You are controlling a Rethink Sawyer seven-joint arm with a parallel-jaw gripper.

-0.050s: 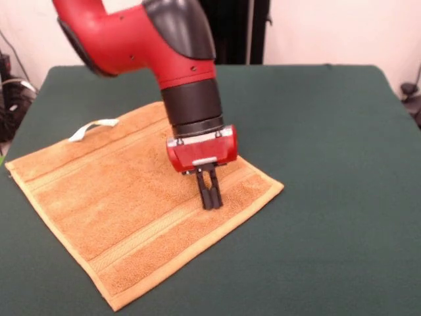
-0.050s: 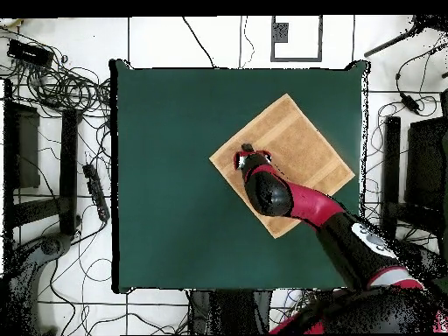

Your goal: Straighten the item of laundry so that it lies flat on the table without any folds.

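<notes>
Towel (image 1: 125,204) of orange-tan terry lies spread flat on the dark green tabletop (image 1: 329,164), turned like a diamond, with stripe bands near two edges and a small white loop (image 1: 92,128) at its far side. The red and black arm (image 1: 164,46) reaches down over it. Its gripper (image 1: 210,197) stands with the fingers (image 1: 207,191) pressed narrowly together, holding nothing, their tips at the cloth near one corner.
</notes>
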